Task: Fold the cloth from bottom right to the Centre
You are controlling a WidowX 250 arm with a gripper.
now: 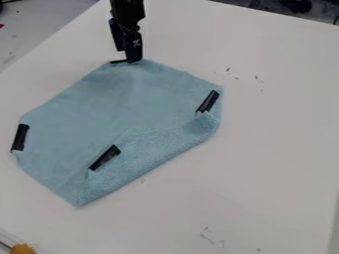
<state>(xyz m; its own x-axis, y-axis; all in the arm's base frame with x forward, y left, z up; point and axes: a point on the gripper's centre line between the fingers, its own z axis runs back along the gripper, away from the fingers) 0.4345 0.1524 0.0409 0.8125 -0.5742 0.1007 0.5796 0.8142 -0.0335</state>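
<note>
The blue cloth (99,111) lies on the desk (271,149), nearward of the end effector (126,61) at its far edge, near-right flap (149,151) folded inward; spread or pinching, I can't tell.

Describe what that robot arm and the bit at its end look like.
The arm is black and built of blocky, angular segments. Its tool is black too, narrow, with a small pale marking on one side. I can't make out any cables.
</note>
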